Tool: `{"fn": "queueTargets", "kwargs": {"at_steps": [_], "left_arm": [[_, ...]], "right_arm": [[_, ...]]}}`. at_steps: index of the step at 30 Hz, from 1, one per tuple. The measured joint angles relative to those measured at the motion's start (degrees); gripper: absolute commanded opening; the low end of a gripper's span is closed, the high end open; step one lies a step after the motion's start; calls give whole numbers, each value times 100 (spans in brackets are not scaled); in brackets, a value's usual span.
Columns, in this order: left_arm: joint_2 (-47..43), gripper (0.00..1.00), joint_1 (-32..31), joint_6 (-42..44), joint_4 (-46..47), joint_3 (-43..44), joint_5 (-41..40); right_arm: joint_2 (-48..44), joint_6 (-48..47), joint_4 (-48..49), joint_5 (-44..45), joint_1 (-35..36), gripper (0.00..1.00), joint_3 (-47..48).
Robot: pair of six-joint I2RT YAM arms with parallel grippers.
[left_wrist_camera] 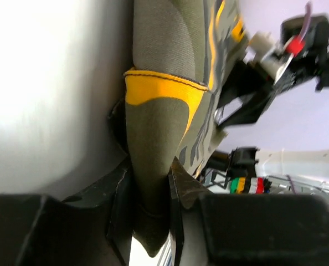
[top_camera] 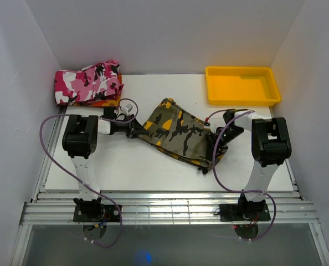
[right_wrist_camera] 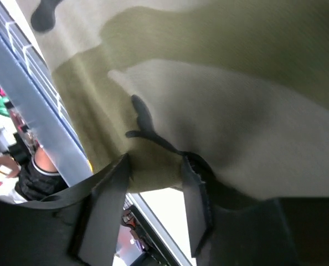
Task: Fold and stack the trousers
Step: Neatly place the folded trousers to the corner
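Observation:
The trousers (top_camera: 173,132), in olive, yellow-orange and black camouflage, lie spread between both grippers on the middle of the white table. My left gripper (top_camera: 134,128) is opening at their left end; the left wrist view shows the olive and orange cloth (left_wrist_camera: 153,166) between the fingers. My right gripper (top_camera: 211,145) is opening at their right end. The right wrist view shows the olive cloth (right_wrist_camera: 153,160) loose between its fingers.
A folded pink, white and black camouflage garment (top_camera: 88,82) lies on a red-orange patterned one (top_camera: 106,102) at the back left corner. A yellow tray (top_camera: 242,85) stands at the back right. White walls close in the table on three sides.

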Motion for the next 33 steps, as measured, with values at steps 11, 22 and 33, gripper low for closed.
{"fn": "queueTargets", "kwargs": {"at_steps": [11, 22, 33], "left_arm": [[-286, 94, 144, -726, 835, -166, -52], [-601, 98, 72, -1869, 2465, -1292, -774], [-518, 89, -664, -2116, 3154, -1213, -2155]], "right_arm": [[-79, -76, -28, 103, 258, 59, 2245], [310, 680, 472, 146, 415, 56, 2855], [1014, 1491, 1320, 610, 750, 50, 2129]]}}
